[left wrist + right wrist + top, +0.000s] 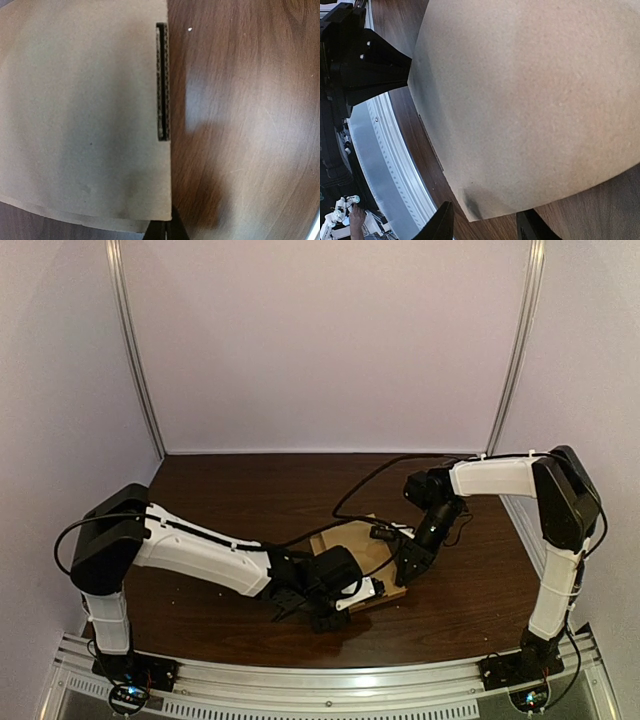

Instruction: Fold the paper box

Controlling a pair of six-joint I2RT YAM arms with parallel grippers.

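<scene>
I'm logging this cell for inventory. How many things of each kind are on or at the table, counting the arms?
Brown cardboard box blank: 1
White-and-black robot arms: 2 (left arm, right arm)
Total: 3

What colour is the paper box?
The paper box is plain tan-brown; the left wrist view shows it best.
</scene>
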